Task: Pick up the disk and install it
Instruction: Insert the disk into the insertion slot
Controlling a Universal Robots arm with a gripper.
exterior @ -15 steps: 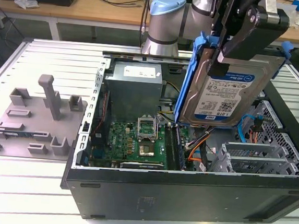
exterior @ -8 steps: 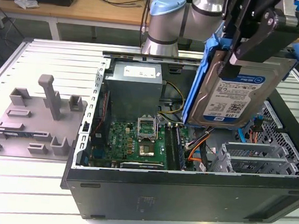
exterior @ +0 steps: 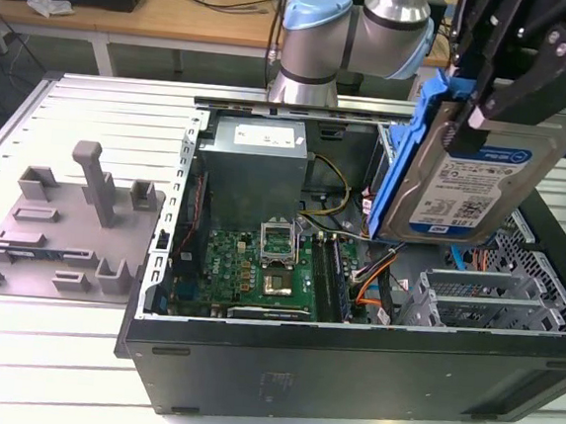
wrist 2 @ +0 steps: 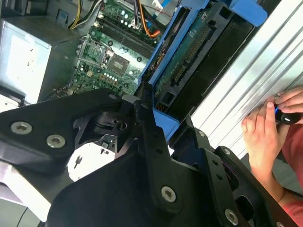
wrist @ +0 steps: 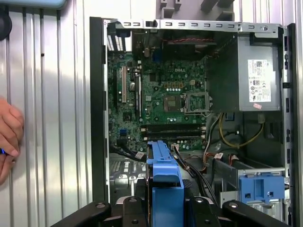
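The disk (exterior: pixel 474 179) between the fingers (exterior: pixel 525 80)

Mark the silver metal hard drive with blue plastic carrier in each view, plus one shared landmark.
Exterior view: silver hard drive held tilted above the open case.
Second wrist view: its green underside, blue-framed.
First wrist view: edge-on, blue carrier rim.
Shared landmark: green motherboard.

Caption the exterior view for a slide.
The gripper holds the disk tilted above the open computer case.
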